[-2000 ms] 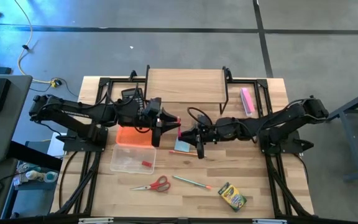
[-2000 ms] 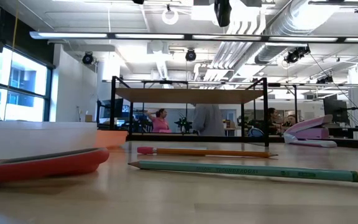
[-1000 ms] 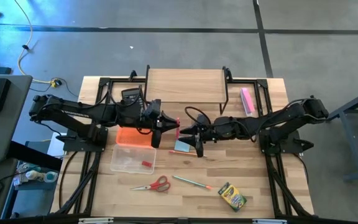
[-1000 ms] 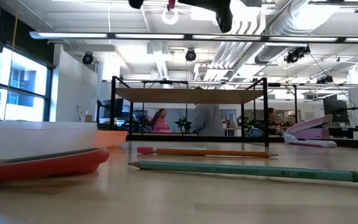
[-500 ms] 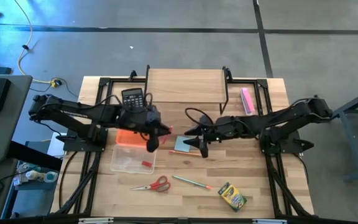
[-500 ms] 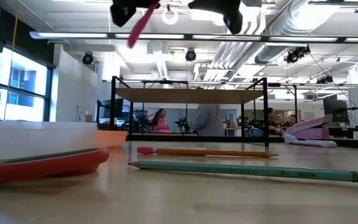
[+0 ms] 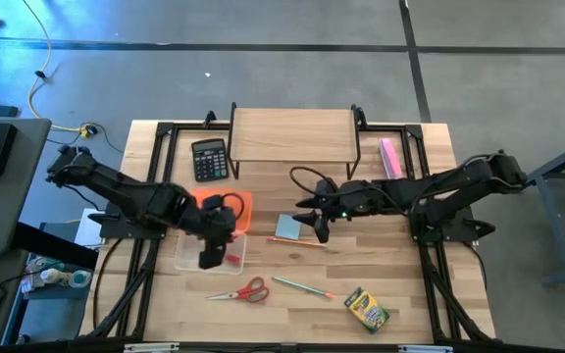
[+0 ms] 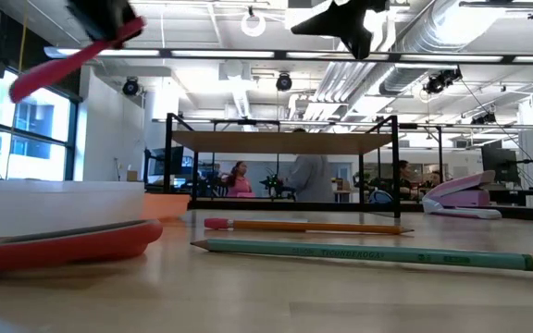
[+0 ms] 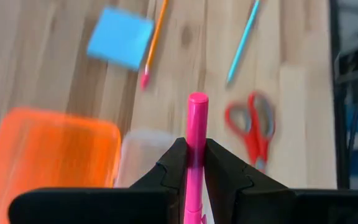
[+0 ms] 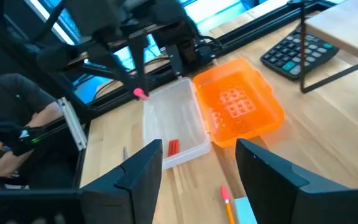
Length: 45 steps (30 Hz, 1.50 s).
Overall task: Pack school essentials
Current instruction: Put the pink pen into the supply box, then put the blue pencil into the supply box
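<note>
Counter: wooden counter (image 7: 400,294), clear box (image 7: 189,257) near its left edge.
Left end effector (image 9: 189,163): clamped on pink-red pen (image 9: 195,134), seemingly above box, for dropping in.
Right end effector (image 10: 197,163): spread, mid-counter.

Left pincer (image 7: 211,257) blocks part of the clear box (image 7: 192,253); pink pen (image 9: 194,162) runs off frame; scissors (image 9: 251,126) blurred.
</note>
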Motion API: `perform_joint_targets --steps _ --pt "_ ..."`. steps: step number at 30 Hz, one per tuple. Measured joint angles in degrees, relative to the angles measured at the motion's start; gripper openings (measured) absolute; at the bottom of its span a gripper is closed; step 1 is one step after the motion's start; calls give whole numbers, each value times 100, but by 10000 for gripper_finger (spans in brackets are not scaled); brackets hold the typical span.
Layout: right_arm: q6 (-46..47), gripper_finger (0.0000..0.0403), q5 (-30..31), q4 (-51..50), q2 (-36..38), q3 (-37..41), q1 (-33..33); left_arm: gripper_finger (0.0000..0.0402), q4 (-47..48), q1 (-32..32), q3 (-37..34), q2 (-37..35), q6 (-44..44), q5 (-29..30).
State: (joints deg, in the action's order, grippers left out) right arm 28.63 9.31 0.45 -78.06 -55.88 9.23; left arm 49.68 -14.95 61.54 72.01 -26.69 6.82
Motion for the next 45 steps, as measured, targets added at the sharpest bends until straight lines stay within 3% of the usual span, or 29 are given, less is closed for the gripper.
perform_joint_targets --steps 8,18,35,45 --pt "-3 195 2 -40 0 0 -220 34 968 -602 -7 250 -316 617" --pt "-3 195 -1 -139 -4 0 -289 35 1144 -642 -5 1182 175 327" --pt "137 195 -40 -310 -4 0 -286 38 1078 324 -9 2218 1126 -204" --pt "139 195 -46 -355 -4 0 -284 100 1002 572 -9 2208 1234 -509"
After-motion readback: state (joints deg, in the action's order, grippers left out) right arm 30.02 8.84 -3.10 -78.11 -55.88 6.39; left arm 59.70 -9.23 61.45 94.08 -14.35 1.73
